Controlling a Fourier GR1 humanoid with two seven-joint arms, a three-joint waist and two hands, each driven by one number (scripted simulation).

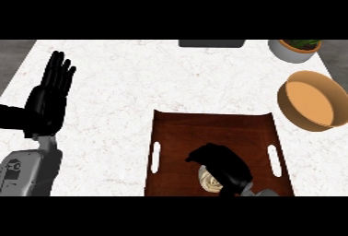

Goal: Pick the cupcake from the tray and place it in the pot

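Left hand (49, 99): one black hand on a grey forearm, at the left side over the counter (136, 83), upright with fingers straight and held close together, holding nothing. The counter is a white, faintly speckled stone-like slab.

Tray (204, 129): one, dark reddish-brown, wood-like, rectangular, with a raised far edge and one slot handle on each long side, two in all. It lies at centre-right near the lower edge.

Cupcake (209, 180): one, cream-coloured with swirled topping, resting on the tray near its lower edge. The right hand (223, 165) is over it, fingers curled down around its top, hiding most of it.

Dark flat rectangular object (211, 43): one, at the far edge, partly cut off.

Pot (312, 106): one, round, tan and smooth-walled, right of the tray and apart from it.

Potted plant (296, 48): one, white round planter with green leaves, far right corner.
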